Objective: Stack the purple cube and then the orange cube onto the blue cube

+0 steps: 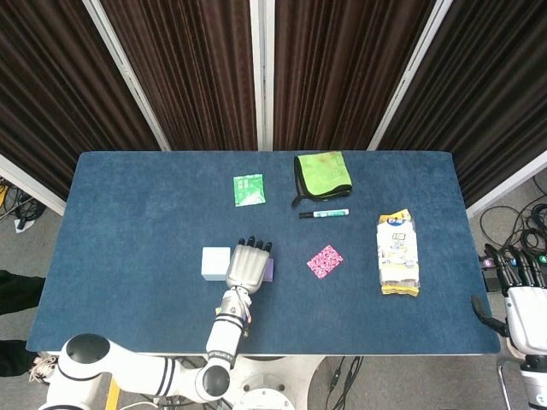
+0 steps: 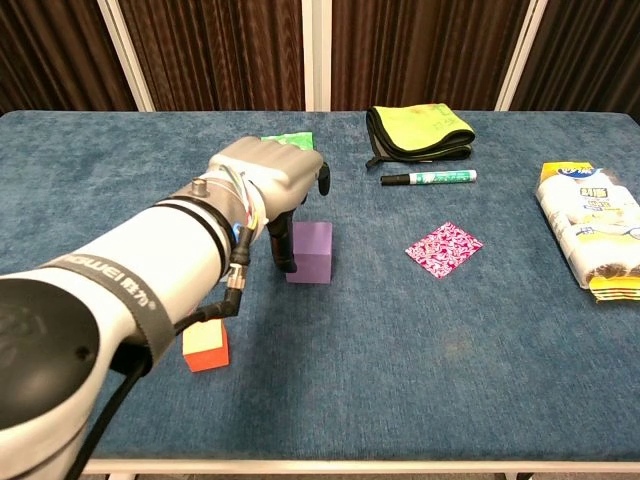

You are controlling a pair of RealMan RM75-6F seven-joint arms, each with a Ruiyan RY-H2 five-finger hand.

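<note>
The purple cube sits on the tabletop toward the front edge, left of centre, with the left hand arched over it, fingers spread and reaching down its left side; whether they actually clamp it I cannot tell. Just left of it lies the blue cube, and the orange cube lies nearer the front edge. The right hand hangs off the right edge, fingers apart, holding nothing.

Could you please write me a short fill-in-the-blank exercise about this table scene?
1. The left hand hovers over the ____ cube.
2. The marker lies just in front of the ____ cloth.
3. The cube nearest the table's front edge is ____.
4. The snack bag lies near the table's ____ edge.

Answers: purple; green; orange; right
</note>
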